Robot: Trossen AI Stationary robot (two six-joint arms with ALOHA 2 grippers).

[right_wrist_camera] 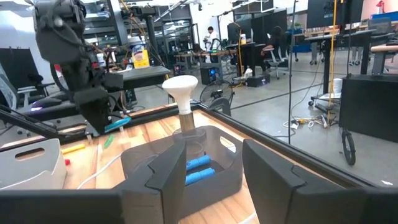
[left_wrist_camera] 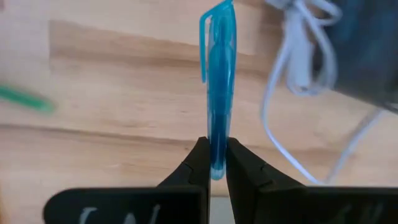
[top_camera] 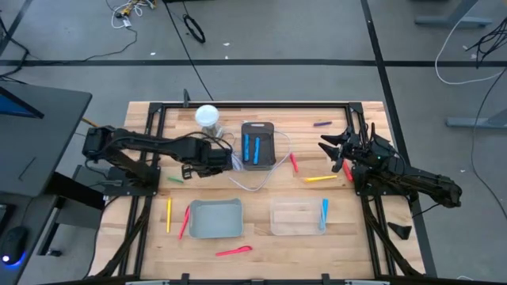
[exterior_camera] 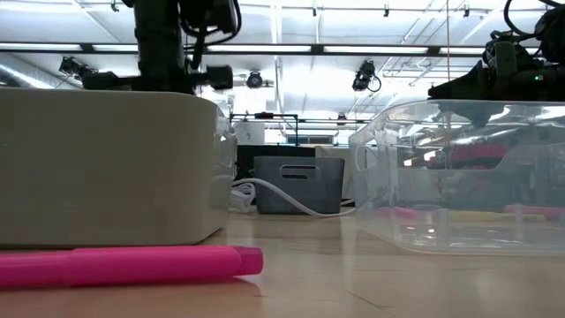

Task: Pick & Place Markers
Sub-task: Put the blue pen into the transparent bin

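Observation:
My left gripper (top_camera: pixel 228 163) (left_wrist_camera: pixel 214 163) hangs over the table's middle, just left of a dark grey bin (top_camera: pixel 257 145), shut on a blue marker (left_wrist_camera: pixel 219 81). Two blue markers (top_camera: pixel 251 147) lie in that bin. My right gripper (top_camera: pixel 333 149) (right_wrist_camera: pixel 208 168) waits open near the right edge. Loose on the wood lie a purple marker (top_camera: pixel 322 123), a red marker (top_camera: pixel 294 162), a yellow marker (top_camera: pixel 321 178), a green marker (top_camera: pixel 174 180) and a pink marker (top_camera: pixel 234 252) (exterior_camera: pixel 132 265). One blue marker (top_camera: pixel 324 214) lies in a clear container (top_camera: pixel 299 215). My left gripper pinches the blue marker's plain end (left_wrist_camera: pixel 216 155) between its two fingertips, coming from above. The marker sticks out sideways from the fingers, its clip end (left_wrist_camera: pixel 214 18) free. In the right wrist view the marker (right_wrist_camera: pixel 117 124) is lifted clear of the table, roughly level.
A grey-green tray (top_camera: pixel 215 218) sits left of the clear container, with a yellow marker (top_camera: pixel 169 214) and a red marker (top_camera: pixel 184 222) beside it. A white cable (top_camera: pixel 261 178) loops below the dark bin. A white round-topped object (top_camera: pixel 207 115) stands at the far side.

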